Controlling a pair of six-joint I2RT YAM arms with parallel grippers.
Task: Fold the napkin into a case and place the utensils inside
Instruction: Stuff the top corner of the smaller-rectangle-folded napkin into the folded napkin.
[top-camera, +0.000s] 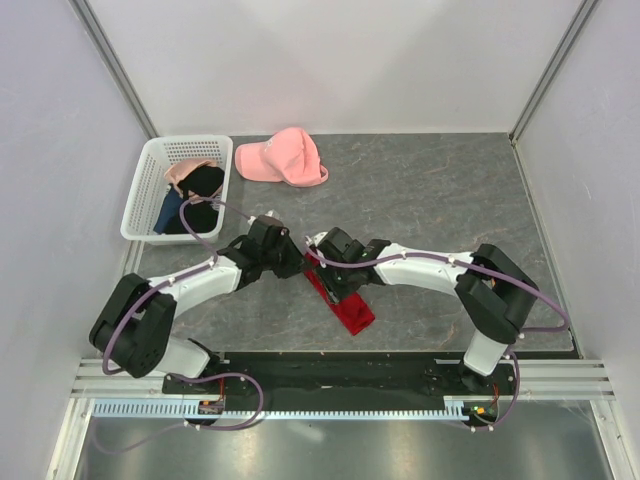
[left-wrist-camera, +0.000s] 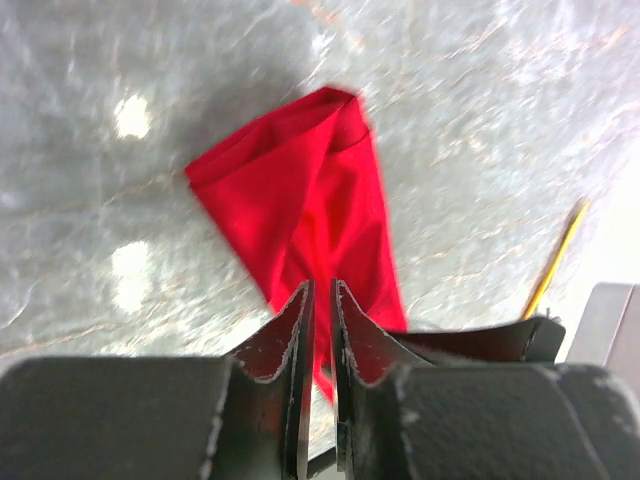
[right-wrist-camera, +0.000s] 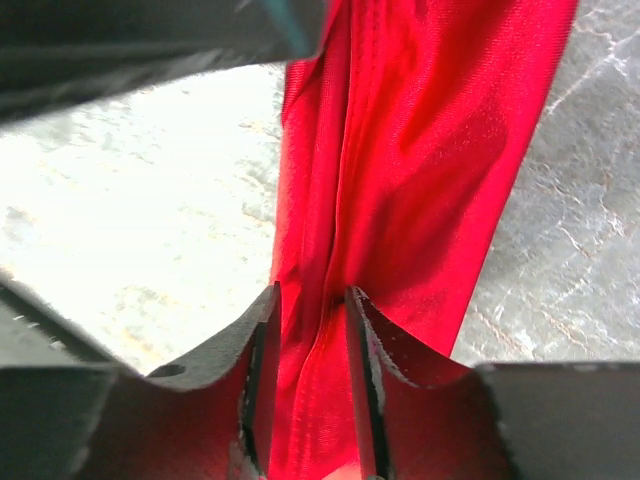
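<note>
Napkin upper end hidden; left pincer shut and empty above it, right pincer parted around it.

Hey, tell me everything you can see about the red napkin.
The napkin is plain bright red soft cloth, creased and gathered into a long narrow strip lying slantwise on the grey table. Its far end lies free beneath the empty left hand; the right hand straddles a fold, fingers parted.
</note>
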